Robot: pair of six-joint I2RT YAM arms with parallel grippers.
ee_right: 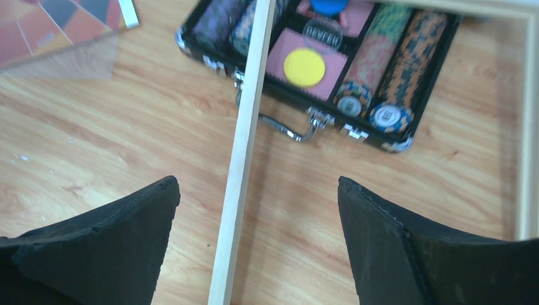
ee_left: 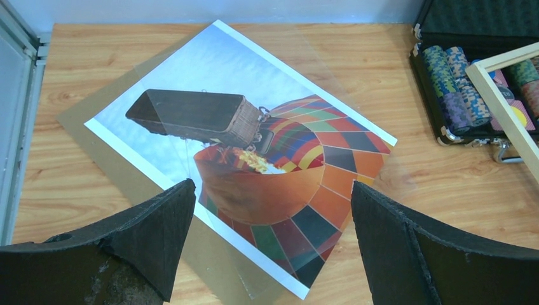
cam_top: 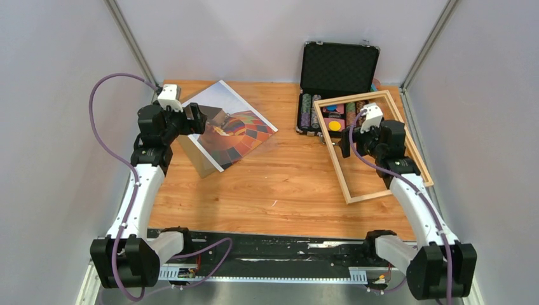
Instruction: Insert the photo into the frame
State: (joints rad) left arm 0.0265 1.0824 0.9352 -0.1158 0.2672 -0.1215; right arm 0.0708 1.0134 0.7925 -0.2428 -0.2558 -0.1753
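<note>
Handle the large paper hot-air-balloon photo point(ee_left: 254, 159), flat at far left on the wooden bench point(cam_top: 286, 184), as likely light, floppy and slick, pinching a free corner with the left jaws, both pairs wide and empty.

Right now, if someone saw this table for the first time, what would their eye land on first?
Most likely the photo, a bright multicoloured hot-air balloon print lying askew on the table, far left, under the open left gripper. Next, the frame, pale wood, slanted on the right with its far end overlapping the open black chip case, the open right gripper over one long rail.
</note>
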